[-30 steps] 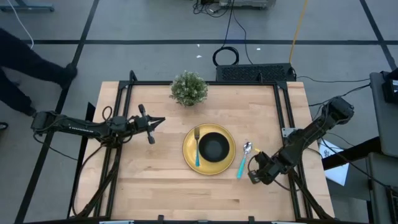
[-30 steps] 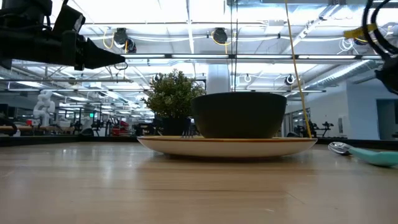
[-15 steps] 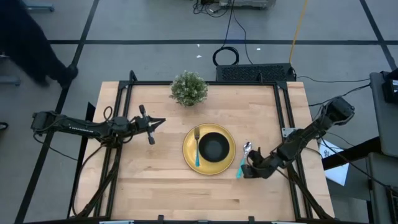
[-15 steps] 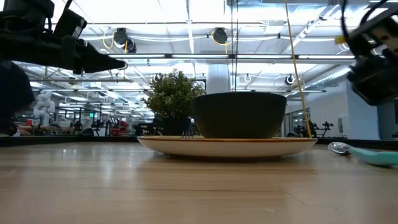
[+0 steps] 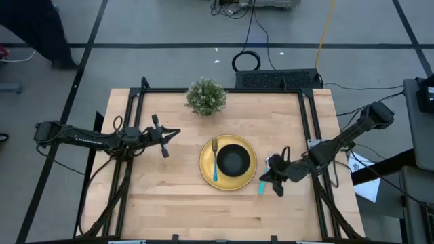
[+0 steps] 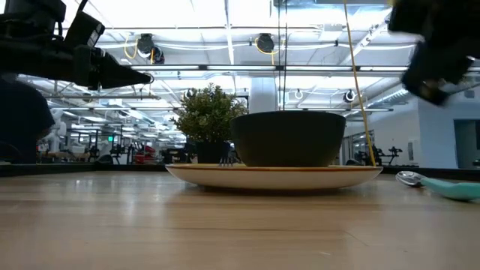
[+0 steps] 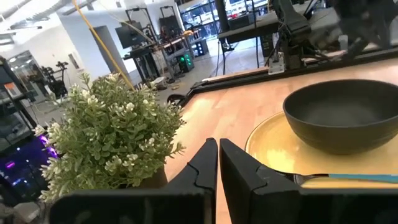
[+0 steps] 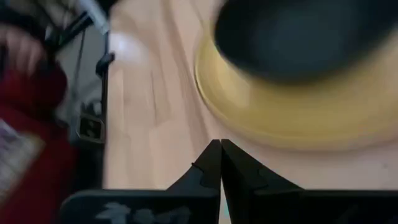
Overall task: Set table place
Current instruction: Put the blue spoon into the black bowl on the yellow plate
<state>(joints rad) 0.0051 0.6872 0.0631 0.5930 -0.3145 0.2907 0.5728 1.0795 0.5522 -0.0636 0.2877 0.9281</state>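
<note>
The round yellow plate (image 5: 207, 167) lies mid-table with the black bowl (image 5: 233, 160) in it. The fork (image 5: 215, 161) lies on the plate's left part, beside the bowl. The spoon (image 5: 261, 186) lies flat on the table (image 5: 169, 203), right of the plate; it also shows in the low view (image 6: 442, 184). My right gripper (image 5: 268, 176) is shut and hovers over the spoon, pointing toward the plate (image 8: 261, 118); the low view (image 6: 442, 45) shows it well above the tabletop. My left gripper (image 5: 178, 130) is shut and empty, held level in the air left of the plate.
A small bushy potted plant (image 5: 205, 96) stands at the table's far edge, between my left gripper and the plate (image 7: 106, 137). Bare wood lies along the near edge and at the near left. A person stands on the floor beyond the far left corner (image 5: 41, 27).
My right gripper has gone from just right of the spoon's handle a short way up and toward the plate, until it is over the spoon, and has turned to point at the plate. The spoon, plate, bowl and fork have stayed in place. The person on the floor has walked on.
</note>
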